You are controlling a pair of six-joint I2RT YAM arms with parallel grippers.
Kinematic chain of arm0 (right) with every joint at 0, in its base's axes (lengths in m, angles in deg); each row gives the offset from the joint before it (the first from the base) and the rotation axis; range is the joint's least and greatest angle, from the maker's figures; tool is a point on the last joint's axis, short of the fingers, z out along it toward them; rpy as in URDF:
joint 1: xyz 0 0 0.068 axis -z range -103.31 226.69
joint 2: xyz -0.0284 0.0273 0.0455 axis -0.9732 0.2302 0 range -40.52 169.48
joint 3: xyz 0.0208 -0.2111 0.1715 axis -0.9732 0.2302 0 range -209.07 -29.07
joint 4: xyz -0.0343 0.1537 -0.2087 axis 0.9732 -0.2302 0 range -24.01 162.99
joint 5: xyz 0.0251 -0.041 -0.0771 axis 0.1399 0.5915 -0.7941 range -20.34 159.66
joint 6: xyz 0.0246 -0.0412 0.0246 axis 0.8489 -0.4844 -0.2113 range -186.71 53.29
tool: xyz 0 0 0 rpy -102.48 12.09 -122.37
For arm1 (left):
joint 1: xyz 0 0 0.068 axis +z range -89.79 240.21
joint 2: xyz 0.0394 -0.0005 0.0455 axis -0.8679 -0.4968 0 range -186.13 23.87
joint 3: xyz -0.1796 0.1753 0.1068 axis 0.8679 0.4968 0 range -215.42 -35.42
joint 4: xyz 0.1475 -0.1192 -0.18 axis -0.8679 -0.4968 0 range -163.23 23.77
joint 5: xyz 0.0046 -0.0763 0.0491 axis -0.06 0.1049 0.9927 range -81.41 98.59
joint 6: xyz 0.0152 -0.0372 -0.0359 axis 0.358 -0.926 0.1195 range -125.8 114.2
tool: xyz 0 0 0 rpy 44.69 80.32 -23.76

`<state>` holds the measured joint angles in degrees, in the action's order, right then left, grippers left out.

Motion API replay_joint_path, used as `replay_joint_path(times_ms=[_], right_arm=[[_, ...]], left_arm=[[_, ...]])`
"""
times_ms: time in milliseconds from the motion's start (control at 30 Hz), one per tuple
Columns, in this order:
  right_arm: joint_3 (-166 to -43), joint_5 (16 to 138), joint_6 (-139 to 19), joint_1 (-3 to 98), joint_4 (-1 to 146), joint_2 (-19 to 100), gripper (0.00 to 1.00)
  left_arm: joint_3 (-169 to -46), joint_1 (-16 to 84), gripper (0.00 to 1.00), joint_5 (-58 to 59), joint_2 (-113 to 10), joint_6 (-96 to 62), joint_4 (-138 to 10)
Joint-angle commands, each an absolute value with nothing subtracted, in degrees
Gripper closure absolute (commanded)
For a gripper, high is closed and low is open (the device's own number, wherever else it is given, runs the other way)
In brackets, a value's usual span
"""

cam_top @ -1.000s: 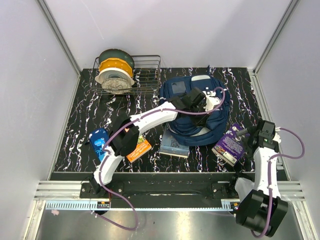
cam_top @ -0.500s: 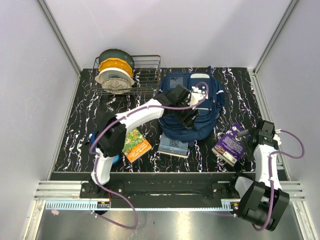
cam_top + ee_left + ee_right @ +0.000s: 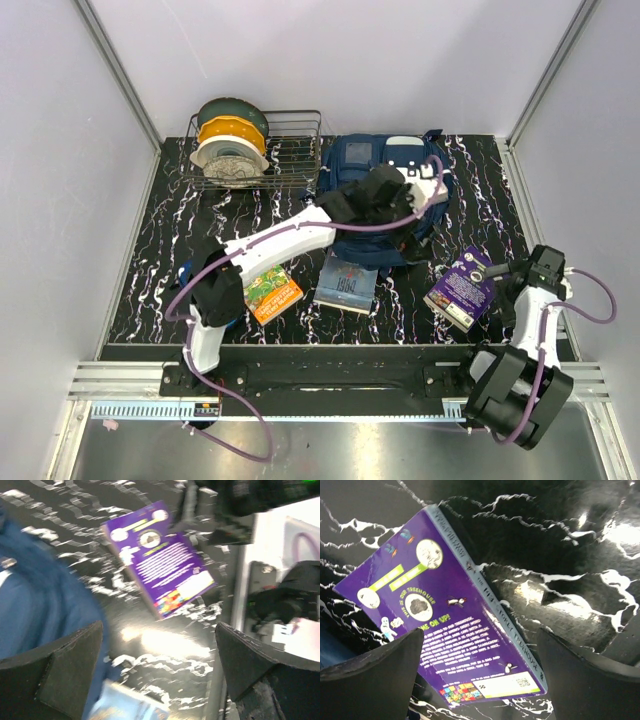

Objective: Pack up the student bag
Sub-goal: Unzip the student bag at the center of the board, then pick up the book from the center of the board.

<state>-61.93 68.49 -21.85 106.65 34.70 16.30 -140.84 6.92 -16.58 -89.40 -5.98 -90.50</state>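
The student bag (image 3: 372, 160) is a navy backpack with a grey pocket panel and white patches, lying at the back middle of the table. My left gripper (image 3: 405, 205) hovers over its front half, open and empty. In the left wrist view the bag's blue fabric (image 3: 30, 605) fills the left side, and the open left gripper (image 3: 159, 645) has only table between its fingers. My right gripper (image 3: 512, 275) is open at the right, just beside a purple book (image 3: 462, 285). The right wrist view shows the right gripper (image 3: 479, 650) open, with the purple book (image 3: 455, 625) lying just ahead of its fingers.
A blue book (image 3: 347, 283) lies in front of the bag, and an orange and green book (image 3: 272, 293) sits to its left. A blue object (image 3: 188, 272) is mostly hidden under the left arm. A wire rack (image 3: 295, 150) with plates and bowls stands back left.
My left gripper has opened and let go of the bag, which has dropped shut and now lies farther back. The blue book shows more fully. My right arm has shifted slightly right.
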Motion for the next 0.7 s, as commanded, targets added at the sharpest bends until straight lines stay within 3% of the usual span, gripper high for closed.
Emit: replay_joint_path(times_ms=[0,367,667], right_arm=[[-62.91,75.36,-26.01,112.45,36.68,18.10,0.00],[-60.71,80.38,-26.63,113.96,42.57,23.38,0.00],[-59.30,84.60,-27.95,113.96,46.18,24.70,0.00]], left_arm=[[-140.80,4.23,0.01,-24.17,-90.29,-11.14,-81.03],[-147.65,1.42,0.01,-24.99,-107.07,-14.67,-82.13],[-148.18,1.15,0.01,-22.53,-111.82,-18.18,-78.98]])
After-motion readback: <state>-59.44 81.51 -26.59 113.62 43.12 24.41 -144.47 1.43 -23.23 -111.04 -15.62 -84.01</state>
